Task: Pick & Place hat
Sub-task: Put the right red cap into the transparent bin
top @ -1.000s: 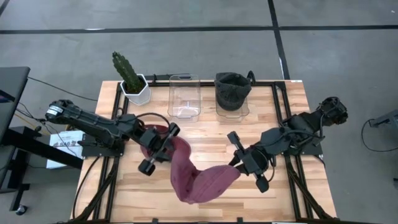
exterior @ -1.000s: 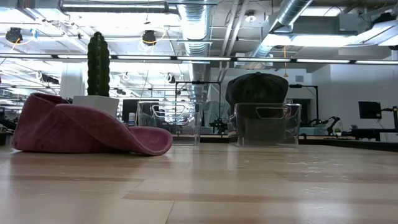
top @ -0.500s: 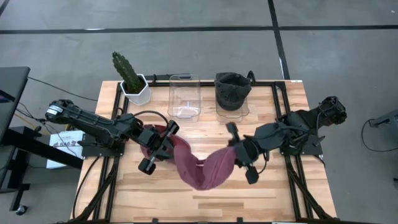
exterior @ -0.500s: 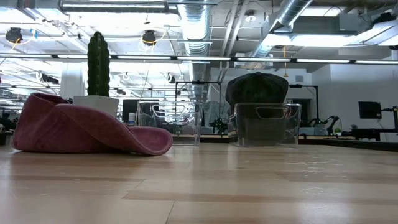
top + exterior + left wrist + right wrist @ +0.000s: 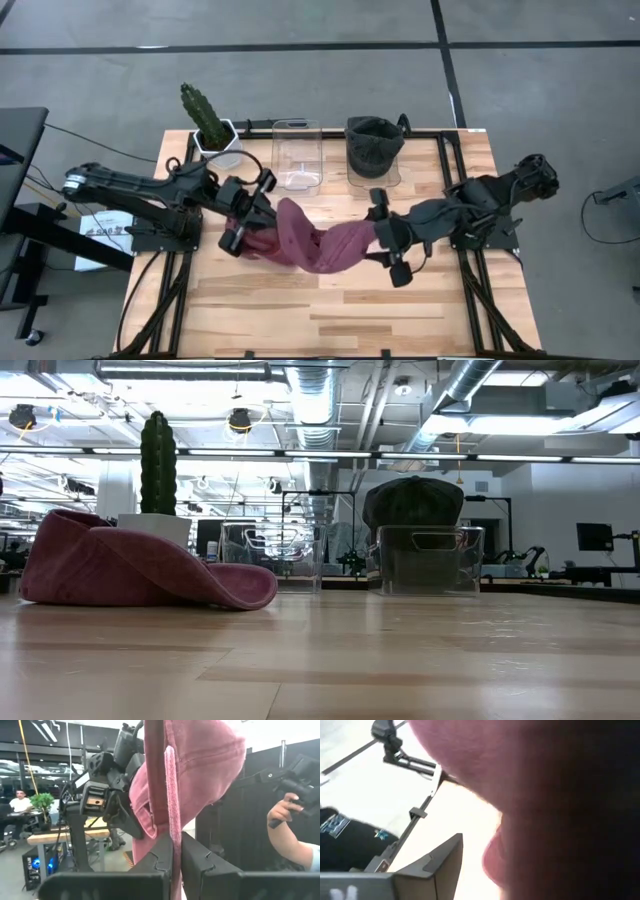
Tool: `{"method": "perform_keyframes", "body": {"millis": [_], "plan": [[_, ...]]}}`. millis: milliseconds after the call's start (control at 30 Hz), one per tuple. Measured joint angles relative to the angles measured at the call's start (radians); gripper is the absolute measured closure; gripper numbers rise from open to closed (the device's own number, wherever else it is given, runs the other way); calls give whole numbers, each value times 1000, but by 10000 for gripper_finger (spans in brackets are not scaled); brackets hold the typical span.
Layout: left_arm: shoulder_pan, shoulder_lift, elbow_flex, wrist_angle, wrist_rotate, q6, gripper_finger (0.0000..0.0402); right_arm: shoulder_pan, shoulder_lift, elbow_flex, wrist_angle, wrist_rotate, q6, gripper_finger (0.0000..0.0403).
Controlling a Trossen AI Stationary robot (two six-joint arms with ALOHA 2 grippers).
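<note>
Hat [image 5: 315, 245] clamped in left pincer [image 5: 250, 213]; right pincer [image 5: 383, 240] released, touching brim.

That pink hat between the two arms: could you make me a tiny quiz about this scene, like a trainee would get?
1. True or false: the left gripper is shut on the pink hat.
2. Which clear bin at the back of the table already holds a dark hat? A) the bin beside the cactus B) the bin farther from the cactus
3. Fill in: the right gripper sits at the hat's other end with its fingers ____.

Key: 1 true. 2 B: the bin beside the cactus is the empty bin. 3 open.
</note>
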State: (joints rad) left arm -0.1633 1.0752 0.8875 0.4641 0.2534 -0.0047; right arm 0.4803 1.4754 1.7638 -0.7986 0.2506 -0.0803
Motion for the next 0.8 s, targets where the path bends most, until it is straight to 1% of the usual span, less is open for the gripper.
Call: {"method": "perform_keyframes", "body": {"millis": [200, 267, 333, 433, 533, 700, 800], "plan": [[12, -37, 0, -25, -5, -2, 387, 1, -45, 4, -44, 32, 62, 191], [12, -54, 0, -25, -18, -3, 386, 1, -59, 5, -67, 61, 83, 196], [14, -71, 0, -19, -51, 4, 386, 3, -72, 5, -93, 83, 97, 201], [15, -96, 2, -49, -84, -1, 387, 5, -88, 5, -140, 147, 125, 213], [11, -113, 1, -117, -87, -4, 387, 9, -102, 5, -200, 275, 175, 231], [-30, -113, -51, -121, -117, -32, 387, 17, -104, 5, -301, 593, 298, 277], [-63, -112, -98, -113, -136, -38, 387, 17, -98, 5, -307, 779, 343, 313]]}}
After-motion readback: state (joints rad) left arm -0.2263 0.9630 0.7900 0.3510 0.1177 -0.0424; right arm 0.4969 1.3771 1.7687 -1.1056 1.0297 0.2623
